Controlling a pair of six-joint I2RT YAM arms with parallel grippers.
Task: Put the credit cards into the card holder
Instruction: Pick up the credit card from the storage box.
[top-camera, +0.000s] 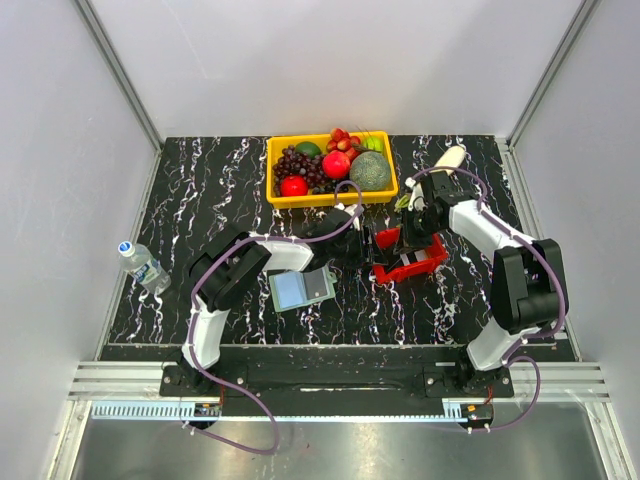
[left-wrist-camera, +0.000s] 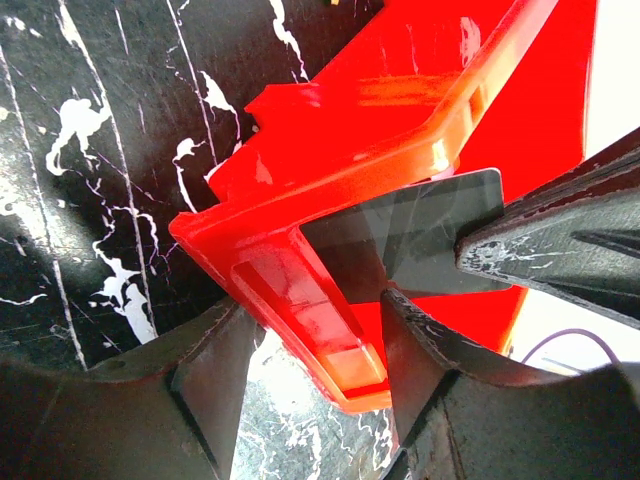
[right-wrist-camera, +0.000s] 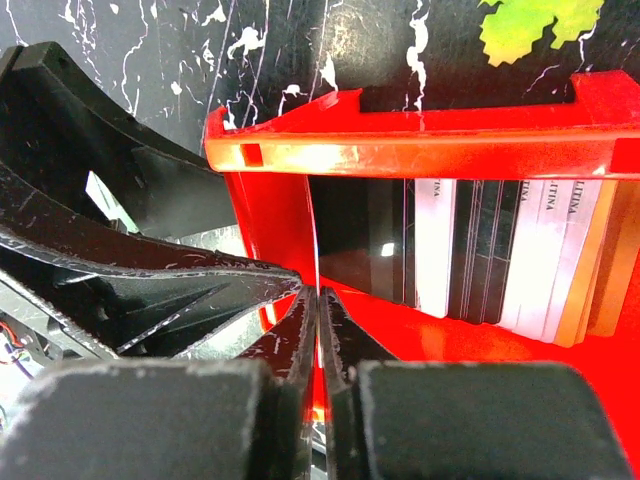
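The red basket (top-camera: 410, 262) sits mid-table, slightly tipped. Several credit cards (right-wrist-camera: 500, 250), dark, whitish and orange, stand on edge inside it. My right gripper (right-wrist-camera: 318, 300) is shut on one dark card (left-wrist-camera: 420, 225), seen edge-on between its fingers at the basket's left end. My left gripper (left-wrist-camera: 312, 305) straddles the basket's corner wall (left-wrist-camera: 300, 290), one fingertip on each side. The card holder (top-camera: 300, 288), a grey-green pouch, lies open on the table left of the basket, clear of both grippers.
A yellow crate of fruit (top-camera: 330, 165) stands at the back just behind the basket. A water bottle (top-camera: 143, 265) lies at the left edge. A cream object (top-camera: 450, 157) rests back right, and a green leafy piece (right-wrist-camera: 520, 25) lies beyond the basket.
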